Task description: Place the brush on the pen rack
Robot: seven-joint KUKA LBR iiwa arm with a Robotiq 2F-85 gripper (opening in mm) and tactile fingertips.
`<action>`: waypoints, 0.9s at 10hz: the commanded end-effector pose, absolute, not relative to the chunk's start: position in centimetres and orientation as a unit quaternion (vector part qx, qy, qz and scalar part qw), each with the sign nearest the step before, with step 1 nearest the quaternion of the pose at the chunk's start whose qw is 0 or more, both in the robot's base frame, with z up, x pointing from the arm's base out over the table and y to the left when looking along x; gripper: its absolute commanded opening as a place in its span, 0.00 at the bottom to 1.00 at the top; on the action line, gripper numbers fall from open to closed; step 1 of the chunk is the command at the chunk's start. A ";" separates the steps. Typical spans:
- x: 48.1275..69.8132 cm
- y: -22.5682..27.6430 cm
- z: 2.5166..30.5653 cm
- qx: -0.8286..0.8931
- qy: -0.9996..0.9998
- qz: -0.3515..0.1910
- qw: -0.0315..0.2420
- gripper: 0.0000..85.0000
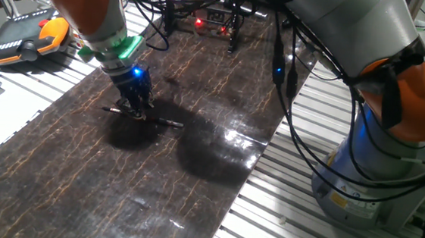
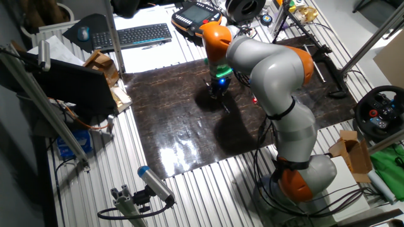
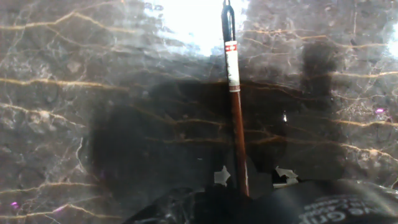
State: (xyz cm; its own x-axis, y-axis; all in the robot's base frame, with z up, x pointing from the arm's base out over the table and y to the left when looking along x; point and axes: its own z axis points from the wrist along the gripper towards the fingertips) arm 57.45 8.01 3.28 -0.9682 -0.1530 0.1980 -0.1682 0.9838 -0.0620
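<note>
So the gripper point(image 1: 138, 107) is right down at the dark marble-look tabletop point(image 1: 192, 186), sitting over the brush point(image 1: 168, 122), which lies flat with its ends poking out either side. Hand view shows the brush point(image 3: 235, 106) running straight up the middle. The jaws aren't clamped on it.

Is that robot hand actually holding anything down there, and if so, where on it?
No, it isn't holding anything. The gripper is down over the middle of the thin orange-brown brush lying on the dark marble-patterned mat, but its jaws are not closed on it.
</note>
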 end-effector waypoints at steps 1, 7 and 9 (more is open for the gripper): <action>57.4 8.0 3.0 0.082 -0.991 0.038 0.094 0.46; 57.4 7.8 2.2 0.095 -0.990 0.033 0.094 0.29; 57.5 7.8 2.2 0.099 -0.990 0.033 0.092 0.22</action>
State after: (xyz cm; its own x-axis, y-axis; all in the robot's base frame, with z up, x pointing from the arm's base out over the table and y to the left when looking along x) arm 57.53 7.74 2.25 -0.9633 -0.1918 0.1876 -0.2037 0.9779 -0.0462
